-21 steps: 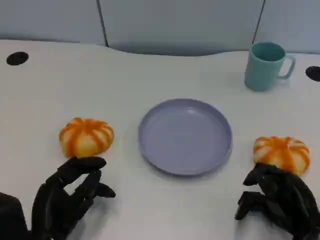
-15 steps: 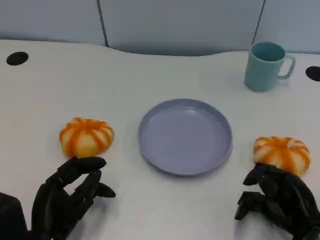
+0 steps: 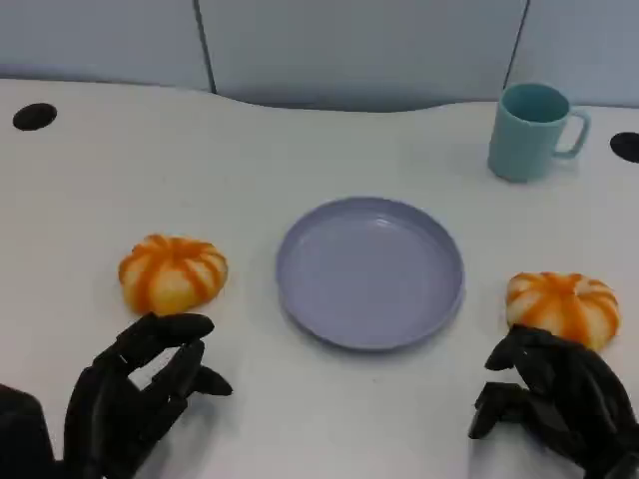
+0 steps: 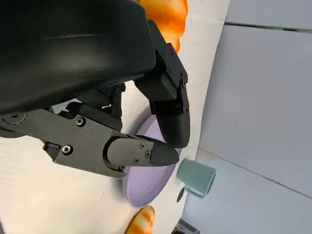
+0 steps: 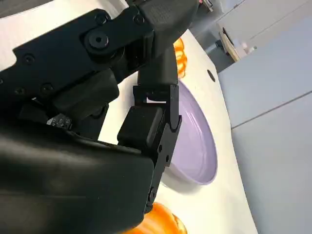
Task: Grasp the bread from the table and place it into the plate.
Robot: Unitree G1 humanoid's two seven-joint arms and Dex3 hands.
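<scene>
Two orange-and-cream striped bread buns lie on the white table. One bun (image 3: 173, 272) is left of the lavender plate (image 3: 369, 271), the other bun (image 3: 562, 306) right of it. My left hand (image 3: 135, 391) hovers just in front of the left bun with fingers apart, holding nothing. My right hand (image 3: 554, 401) sits just in front of the right bun, fingers loosely spread, empty. The left wrist view shows the left hand's fingers (image 4: 141, 151) over the plate (image 4: 146, 187), with a bun (image 4: 168, 17) beside them. The right wrist view shows the plate (image 5: 195, 141) and a bun (image 5: 156, 222).
A teal mug (image 3: 529, 131) stands at the back right, handle pointing right. Two dark round holes (image 3: 34, 116) mark the table's far corners. A grey partition wall runs along the back edge.
</scene>
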